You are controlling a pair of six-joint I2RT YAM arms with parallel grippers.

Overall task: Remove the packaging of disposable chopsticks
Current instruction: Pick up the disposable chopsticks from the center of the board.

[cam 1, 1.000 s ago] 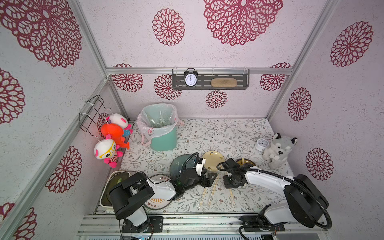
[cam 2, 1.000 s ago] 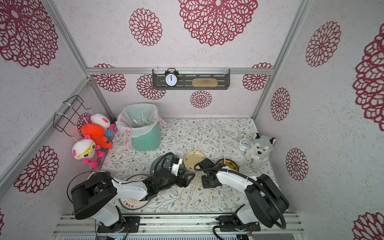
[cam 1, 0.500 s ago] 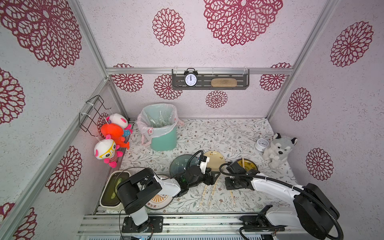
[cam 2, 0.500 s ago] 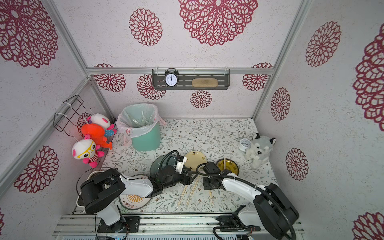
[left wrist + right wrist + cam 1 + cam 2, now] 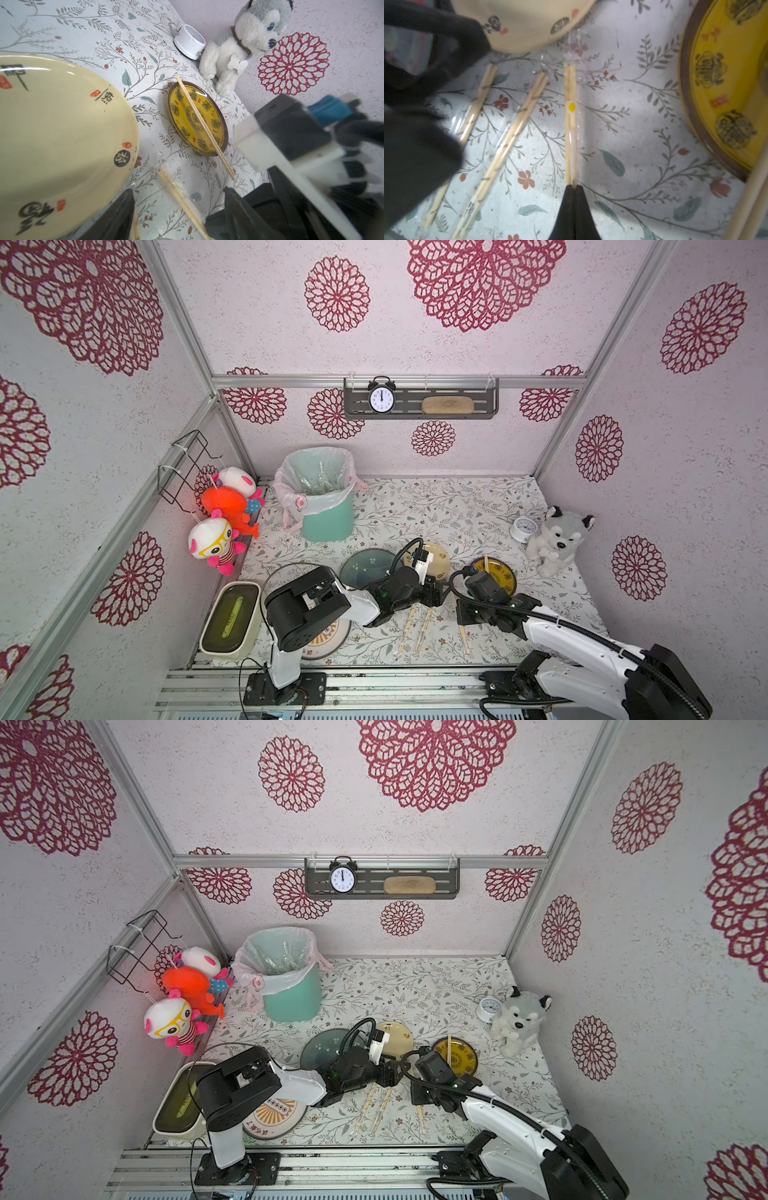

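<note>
The step in hand is stripping one wrapped pair. The right claw [image 5: 573, 187] is closed on the disposable chopsticks [image 5: 570, 124] through their packaging [image 5: 578, 52], whose loose, crinkled end reaches the rim of the cream plate [image 5: 519, 20]. The left claw [image 5: 177, 190] has its jaws apart, still short of that same end just beside the cream plate, and it pinches nothing as far as I can tell.

Next, I judge, the left claw must close on the empty film alone, between the stick tips and the cream plate. It should then draw the film off along the sticks while the right claw holds them. The film is thin and glossy, so a shallow bite may slip, and too deep a bite would catch the wood.

Only the right wrist view shows the closed tips on the pair, and it also shows two more wrapped pairs [image 5: 517, 128] lying on the worktop near the cream plate's rim. The left wrist view shows the open jaws, and it gives the clearest look at a bare pair [image 5: 199, 118] lying across the yellow plate [image 5: 178, 108] beside the cream plate. Both top views add the bin [image 5: 328, 514] well apart from the cream plate, with what looks like discarded film inside. They also show a stretch of the disposable chopsticks [image 5: 464, 639] poking out from under the right claw on the side away from the cream plate
</note>
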